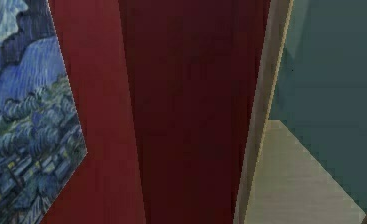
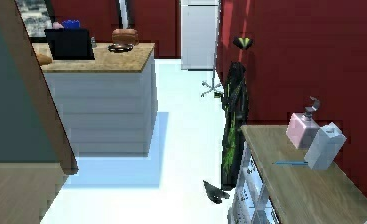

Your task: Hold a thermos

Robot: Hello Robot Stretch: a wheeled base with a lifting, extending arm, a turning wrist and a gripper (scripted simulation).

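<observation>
Close against the forward view stood a dark red wall [image 1: 191, 110], with a painting [image 1: 26, 110] of a swirling blue night sky hung at its left and a pale door frame [image 1: 259, 120] at its right; past the frame lay pale floor [image 1: 301, 180] and a teal wall [image 1: 326, 60]. At the arm side view's lower right was a wood-topped bench [image 2: 281, 175] over white drawers [image 2: 253, 195], their fronts flush. On it stood a pink box-shaped container [image 2: 298, 128] with a grey curved piece [image 2: 311, 104] on top, a pale grey box [image 2: 325, 146] just beside it, and a thin blue strip [image 2: 288, 158] lying flat nearby; what either box contained could not be told. A green and black thing stood upright at the red wall beyond. Well apart, across the light floor, an island bench [image 2: 106, 100] carried a dark boxy thing [image 2: 69, 44], a small blue thing [image 2: 71, 24] behind it and a brown rounded thing [image 2: 124, 40]. A white fridge [image 2: 199, 35] stood at the back. Which of these, if any, was the thermos could not be told, nor could the gripper's state.
</observation>
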